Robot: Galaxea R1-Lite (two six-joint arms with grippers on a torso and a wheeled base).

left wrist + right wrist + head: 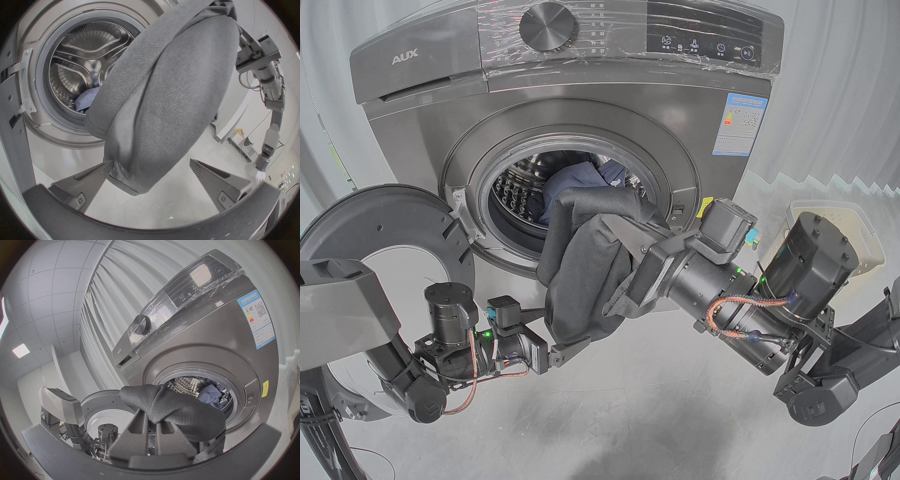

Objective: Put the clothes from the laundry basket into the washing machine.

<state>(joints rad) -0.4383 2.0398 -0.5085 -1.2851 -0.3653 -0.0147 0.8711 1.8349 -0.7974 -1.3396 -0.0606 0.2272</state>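
Observation:
A dark grey garment (581, 269) hangs in front of the washing machine's round opening (506, 187), its top fold level with the drum's mouth. My right gripper (615, 228) is shut on that top fold; in the right wrist view the fingers (137, 430) stand close together under the bunched cloth (181, 410). My left gripper (570, 351) sits low under the garment, open. The garment's hem (125, 178) hangs between its spread fingers (212, 178), next to one of them. Blue clothes (575, 178) lie inside the drum (81, 68).
The machine's door (381, 225) is swung wide open to the left, beside my left arm. A pale laundry basket (865, 240) stands on the floor at the right, behind my right arm. Bare grey floor (625, 412) lies in front of the machine.

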